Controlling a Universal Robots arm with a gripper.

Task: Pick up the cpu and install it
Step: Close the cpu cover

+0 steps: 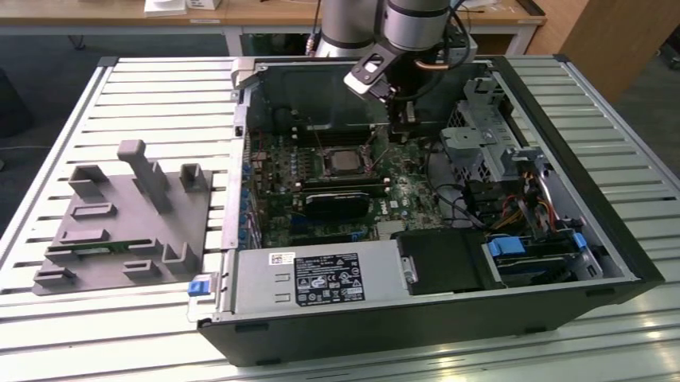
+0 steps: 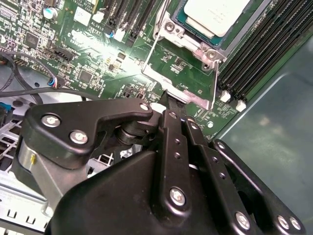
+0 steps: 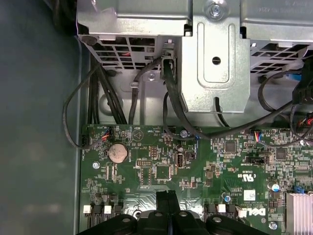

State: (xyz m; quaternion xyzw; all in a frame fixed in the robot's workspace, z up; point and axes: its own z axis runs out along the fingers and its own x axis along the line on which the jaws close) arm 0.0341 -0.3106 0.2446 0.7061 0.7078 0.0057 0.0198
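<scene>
The cpu (image 2: 215,14) is sitting flat in its socket (image 2: 193,46), metal top up, partly cut off. Your gripper (image 3: 168,196) is pressing its jaws together, empty.

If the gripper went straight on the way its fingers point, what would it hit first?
Probably the motherboard just beside the socket's metal frame. Depth is unclear, so the gripper may catch that frame's edge.

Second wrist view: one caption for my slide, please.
Shut gripper near the socket, with the cpu lying in it.
</scene>
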